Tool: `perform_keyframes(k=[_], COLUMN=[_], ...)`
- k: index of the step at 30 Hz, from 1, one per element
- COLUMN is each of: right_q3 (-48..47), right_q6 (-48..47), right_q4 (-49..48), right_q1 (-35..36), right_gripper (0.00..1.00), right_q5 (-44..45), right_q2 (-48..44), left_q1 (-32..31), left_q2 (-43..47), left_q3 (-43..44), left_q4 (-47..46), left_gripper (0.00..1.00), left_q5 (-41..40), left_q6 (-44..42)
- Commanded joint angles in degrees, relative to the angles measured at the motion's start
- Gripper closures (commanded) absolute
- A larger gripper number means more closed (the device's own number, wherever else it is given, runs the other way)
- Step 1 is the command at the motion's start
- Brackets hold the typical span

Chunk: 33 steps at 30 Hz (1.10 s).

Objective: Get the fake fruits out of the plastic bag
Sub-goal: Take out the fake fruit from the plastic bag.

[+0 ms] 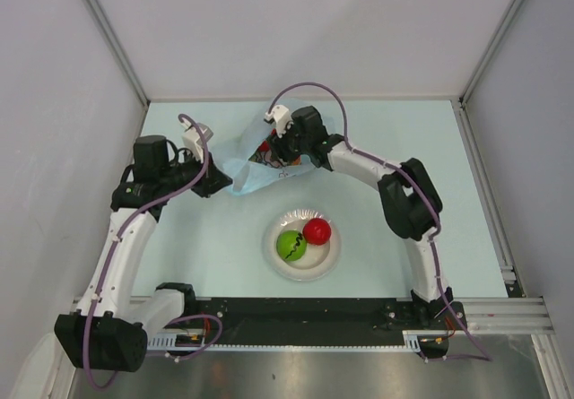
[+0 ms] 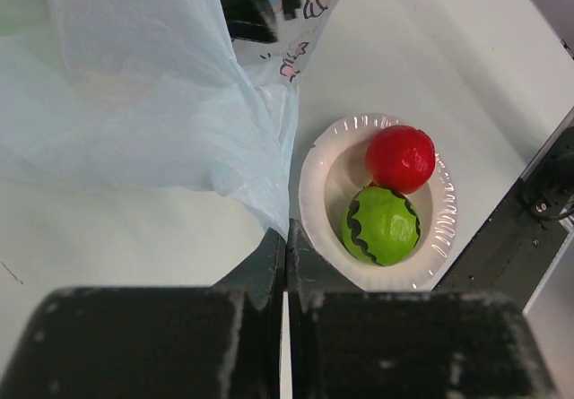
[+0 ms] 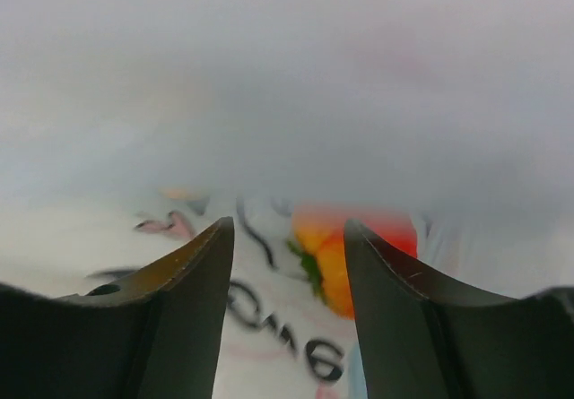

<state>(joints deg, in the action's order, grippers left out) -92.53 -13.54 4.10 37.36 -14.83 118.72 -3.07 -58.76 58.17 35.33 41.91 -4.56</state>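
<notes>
The light-blue plastic bag (image 1: 254, 173) lies at the back middle of the table, its film lifted and stretched in the left wrist view (image 2: 134, 85). My left gripper (image 1: 226, 184) is shut on the bag's edge (image 2: 287, 230). My right gripper (image 1: 276, 151) reaches into the bag's mouth. In the right wrist view its jaws (image 3: 287, 229) stand apart among blurred film and dark print. An orange-and-red shape with some green (image 3: 336, 255) lies just beyond them, partly behind the right finger. Two fake fruits, a green one (image 1: 291, 245) and a red one (image 1: 317, 231), rest on the plate.
A white paper plate (image 1: 273, 257) sits in front of the bag, near the middle of the table; it shows in the left wrist view too (image 2: 316, 179). Grey walls close in the table on the left, back and right. A black rail (image 1: 296, 314) runs along the near edge.
</notes>
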Motion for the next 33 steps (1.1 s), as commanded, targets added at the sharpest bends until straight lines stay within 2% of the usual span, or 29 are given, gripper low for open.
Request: perform_keyframes(k=[1,4,7,9,13,16,18,19,21,22,25,28,33], right_q3=[-10.63,-12.49,-14.96,-14.87,-15.49,-17.5,-17.68,-17.42,-16.98,-16.37,-14.97,-12.07,-4.69], right_q6=[-3.58,-5.52,-6.32,-6.59,-6.76,-6.76,-6.94,-7.2,-7.64,-7.9,-8.08,-7.12,-5.45], right_q4=[-0.94,0.03,4.33,5.3,5.22,6.53,7.59,7.68,8.21,8.21,8.38,7.77,6.28], right_q1=[-1.33,-1.77,-2.29,-2.38,-2.91,-3.09,-3.0,-3.09,-3.09,-3.0,-3.17,-3.35,-3.35], right_gripper=[0.38,0.19,0.12,0.12,0.21,0.22,0.27,0.37,0.46,0.55,0.68,0.72,0.73], right_q5=[3.92,8.13,7.89,8.06,4.92,1.83,1.47,0.43,-0.37,-0.9,-3.0,-6.16,-9.86], right_q2=[7.12,9.68,11.01,12.06,13.82,15.23,15.32,15.14,14.36,13.05,8.75,2.69,-7.69], left_q1=[0.43,0.43,0.52,0.52,0.78,0.79,0.87,0.79,0.87,0.87,0.87,0.87,0.87], left_q2=[1.9,1.98,1.99,1.81,1.2,0.58,0.4,0.23,0.05,0.05,-0.39,-0.56,-1.0], left_q3=[-0.52,-0.34,-0.25,-0.34,-0.43,-0.43,-0.25,-0.25,-0.34,-0.34,-0.6,-1.13,-1.13], left_q4=[1.23,1.58,1.49,1.32,0.53,0.26,0.09,-0.09,-0.53,-0.61,-1.05,-1.84,-2.99], left_gripper=[1.0,1.0,1.0,1.0,1.0,0.99,1.0,1.0,1.0,1.0,1.0,1.0,1.0], left_q5=[-0.43,-0.69,-1.04,-1.13,-1.04,-0.95,-0.78,-0.78,-0.78,-0.69,-0.43,0.01,0.19], left_q6=[-1.86,-2.12,-2.47,-2.56,-2.3,-2.3,-2.12,-2.04,-1.77,-1.77,-1.6,-1.07,-0.37])
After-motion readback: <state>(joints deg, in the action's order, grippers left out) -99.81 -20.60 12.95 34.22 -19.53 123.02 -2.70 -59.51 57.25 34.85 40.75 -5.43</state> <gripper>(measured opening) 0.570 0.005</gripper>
